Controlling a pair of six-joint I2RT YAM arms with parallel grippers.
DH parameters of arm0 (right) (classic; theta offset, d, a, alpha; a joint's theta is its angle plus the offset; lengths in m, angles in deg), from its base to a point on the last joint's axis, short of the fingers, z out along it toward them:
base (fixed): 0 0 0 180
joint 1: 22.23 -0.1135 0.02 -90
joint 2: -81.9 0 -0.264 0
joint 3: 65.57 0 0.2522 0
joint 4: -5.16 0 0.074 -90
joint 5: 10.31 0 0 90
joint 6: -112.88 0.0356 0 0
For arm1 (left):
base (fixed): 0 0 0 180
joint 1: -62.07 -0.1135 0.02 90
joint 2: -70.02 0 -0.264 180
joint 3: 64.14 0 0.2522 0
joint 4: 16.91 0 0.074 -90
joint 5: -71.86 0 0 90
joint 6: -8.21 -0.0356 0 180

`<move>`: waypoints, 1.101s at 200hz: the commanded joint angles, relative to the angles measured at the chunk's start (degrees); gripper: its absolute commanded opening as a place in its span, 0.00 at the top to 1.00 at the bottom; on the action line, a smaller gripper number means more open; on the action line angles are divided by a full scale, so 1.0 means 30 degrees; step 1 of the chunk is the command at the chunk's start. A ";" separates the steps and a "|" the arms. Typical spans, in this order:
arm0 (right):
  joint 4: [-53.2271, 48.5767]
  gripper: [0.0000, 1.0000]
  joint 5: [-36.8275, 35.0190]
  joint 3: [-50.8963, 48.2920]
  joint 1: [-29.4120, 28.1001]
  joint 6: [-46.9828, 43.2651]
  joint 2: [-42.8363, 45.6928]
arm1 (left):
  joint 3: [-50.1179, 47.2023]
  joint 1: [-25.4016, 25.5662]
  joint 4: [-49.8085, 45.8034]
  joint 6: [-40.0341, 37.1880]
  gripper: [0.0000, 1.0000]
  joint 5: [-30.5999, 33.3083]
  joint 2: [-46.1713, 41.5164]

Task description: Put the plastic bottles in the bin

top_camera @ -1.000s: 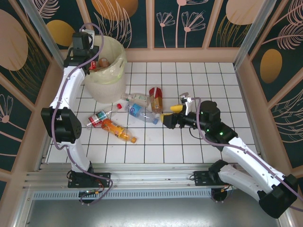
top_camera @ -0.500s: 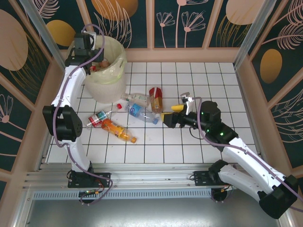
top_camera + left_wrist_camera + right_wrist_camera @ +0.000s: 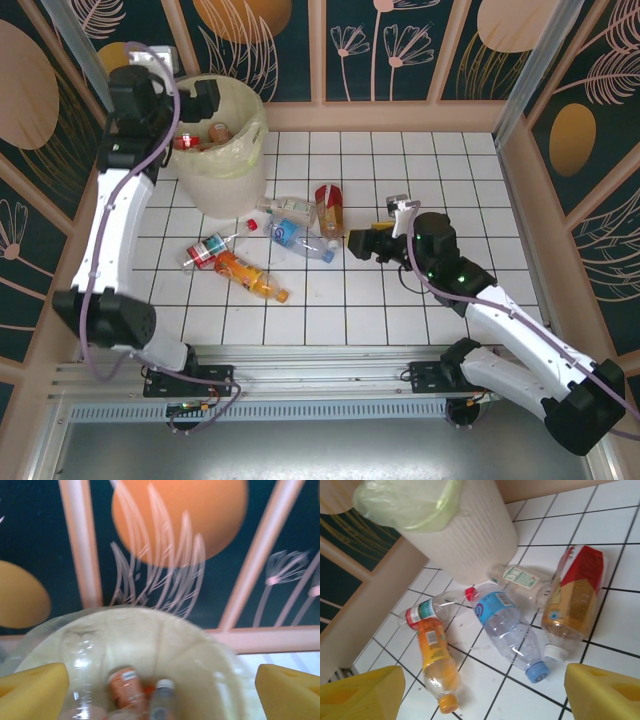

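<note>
The bin (image 3: 228,165) is a white bucket with a pale yellow liner at the back left. My left gripper (image 3: 198,98) hangs open over its rim, nothing between its yellow pads (image 3: 31,691). Below it in the bin (image 3: 200,655) lie an orange-labelled bottle (image 3: 125,687), a white-capped one (image 3: 162,700) and a clear one (image 3: 85,672). Several plastic bottles lie on the tiles: blue-labelled (image 3: 507,630), orange (image 3: 436,665), clear with a red cap (image 3: 432,610), red-labelled brown (image 3: 572,600), and green-labelled (image 3: 520,577). My right gripper (image 3: 482,695) is open, just short of the blue cap (image 3: 537,671).
The bottles lie in a loose cluster (image 3: 290,235) in front and to the front right of the bin and left of my right gripper (image 3: 362,243). Patterned walls with wooden posts close in the tiled floor (image 3: 450,170) at the back and both sides. Bare tiles stretch to the right.
My left gripper has opened above the bin and its arm has swung back to the left. My right gripper has shifted slightly right and tilted toward the bottles.
</note>
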 commanded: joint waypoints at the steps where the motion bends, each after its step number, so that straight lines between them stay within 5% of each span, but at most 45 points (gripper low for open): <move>1: -0.0043 0.18 -0.1534 0.0099 -0.0128 0.0719 -0.0643 | -0.2554 0.0054 0.1731 0.2779 0.01 -0.3615 -0.1635; 82: -0.0756 0.34 -0.1724 0.1950 -0.0127 0.1626 -0.6017 | -1.3181 0.0219 0.5827 0.7481 0.01 -1.1364 -0.7377; 146: -0.0341 0.41 -0.1503 0.3950 -0.0195 0.1808 -1.1260 | -1.9535 0.1006 0.8404 0.9610 0.01 -1.2442 -1.0881; 220: -0.0636 0.41 -0.1514 0.6338 -0.0366 0.1364 -1.5710 | -1.9930 0.1373 0.8031 0.8969 0.01 -1.1225 -1.1307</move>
